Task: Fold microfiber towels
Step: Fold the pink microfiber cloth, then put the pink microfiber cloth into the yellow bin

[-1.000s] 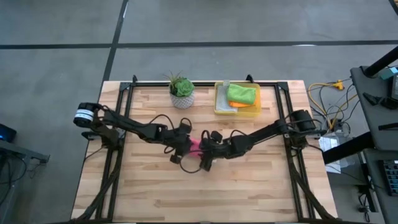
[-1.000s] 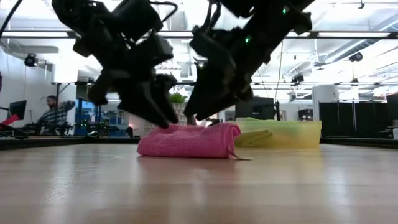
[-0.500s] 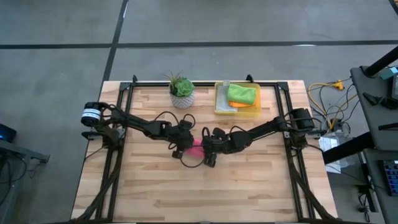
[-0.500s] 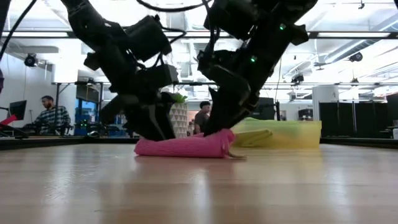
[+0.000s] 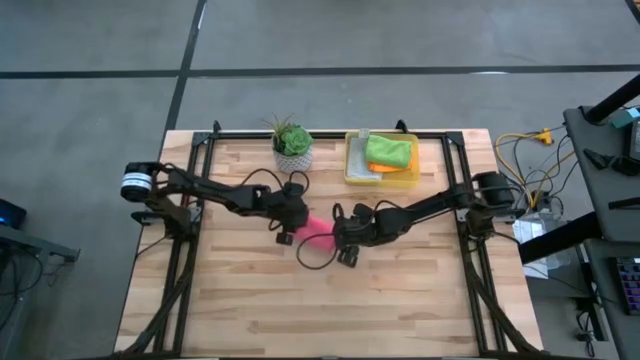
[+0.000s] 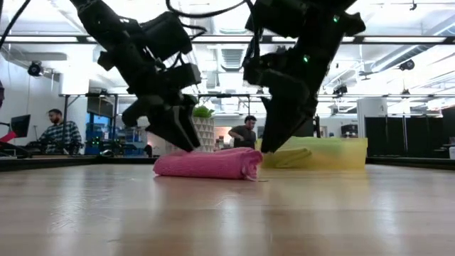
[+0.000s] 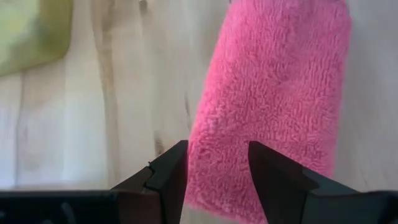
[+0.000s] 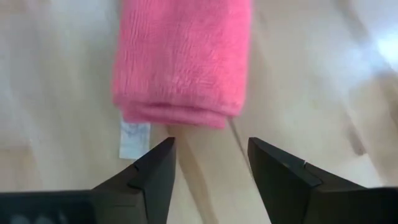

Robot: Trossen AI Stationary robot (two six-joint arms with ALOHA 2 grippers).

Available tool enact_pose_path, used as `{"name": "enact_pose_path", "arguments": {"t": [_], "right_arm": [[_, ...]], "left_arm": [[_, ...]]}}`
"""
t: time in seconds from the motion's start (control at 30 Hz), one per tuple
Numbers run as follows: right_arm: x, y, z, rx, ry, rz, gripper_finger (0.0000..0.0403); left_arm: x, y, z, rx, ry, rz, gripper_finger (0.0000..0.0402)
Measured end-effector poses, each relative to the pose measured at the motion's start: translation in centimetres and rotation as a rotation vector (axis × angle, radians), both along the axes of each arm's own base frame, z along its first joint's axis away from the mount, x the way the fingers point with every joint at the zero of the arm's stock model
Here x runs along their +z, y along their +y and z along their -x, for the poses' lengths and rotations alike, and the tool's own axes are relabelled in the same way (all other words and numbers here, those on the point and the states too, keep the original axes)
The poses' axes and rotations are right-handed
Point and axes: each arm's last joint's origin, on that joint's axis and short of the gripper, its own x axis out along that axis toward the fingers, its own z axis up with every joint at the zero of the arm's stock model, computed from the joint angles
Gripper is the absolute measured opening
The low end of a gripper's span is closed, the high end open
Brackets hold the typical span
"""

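High view: the pink towel (image 5: 320, 232) sits a bit left of frame centre on the wooden table (image 5: 250, 310), already folded into a small packet. The left gripper (image 5: 291, 226) is at its left end and the right gripper (image 5: 343, 240) at its right end, so it's boxed in between the 2 arms. Up at the top, right of centre, the yellow bin (image 5: 352, 172) holds the green towel (image 5: 390, 152) with the orange towel (image 5: 383, 168) peeking out under it. A potted plant (image 5: 292, 147) stands just left of the bin.

Low view: the pink towel (image 6: 206, 163) lies flat in the middle of the frame as a low roll. The left gripper (image 6: 181, 135) comes down at the towel's left part and the right gripper (image 6: 274, 139) hangs just off its right end. Neither seems to be lifting any cloth.

Left wrist view: fingers (image 7: 171, 177) spread, with the near edge of the pink towel (image 7: 273, 106) sitting in the gap between them, not pinched.

Right wrist view: fingers (image 8: 155, 174) spread too, and the folded end with its white tag (image 8: 134, 140) lies just beyond the tips, apart from them.

My read: the fold looks done and the next bit is picking it up for the bin. I'd grab across all the layers at once, not just the top flap, or it'll flop open on the lift.
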Motion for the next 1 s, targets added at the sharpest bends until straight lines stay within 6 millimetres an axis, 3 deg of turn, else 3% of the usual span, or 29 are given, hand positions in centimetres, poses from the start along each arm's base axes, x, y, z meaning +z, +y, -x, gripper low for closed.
{"name": "enact_pose_path", "arguments": {"t": [0.13, 0.33, 0.47, 0.53, 0.7, 1.0], "right_arm": [[1.5, 0.3, -0.1, -0.066, -0.089, -0.057, 0.0191], [2.1, 1.6, -2.3, 0.024, -0.309, -0.232, 0.0172], [1.2, 1.7, -2.8, 0.016, -0.28, -0.279, 0.0132], [0.8, 1.7, -2.8, 0.021, -0.261, -0.288, 0.01], [-0.3, 1.7, -2.9, 0.021, -0.223, -0.291, 0.0019], [-1.9, -1.5, -2.5, -0.125, -0.114, -0.144, 0.0011]], "left_arm": [[0.5, 0.6, 0.3, 0.031, -0.002, -0.016, 0.0154], [0.0, 2.2, 0.3, 0.114, 0.015, -0.056, 0.013], [0.5, 2.8, 0.2, 0.134, -0.023, -0.06, 0.0036], [0.5, 2.8, 0.2, 0.129, -0.031, -0.051, 0.0012], [-1.3, 2.7, 0.2, 0.129, 0.05, -0.031, 0.0009], [-3.1, 1.9, 0.3, 0.209, 0.14, 0.132, 0.0001]]}}
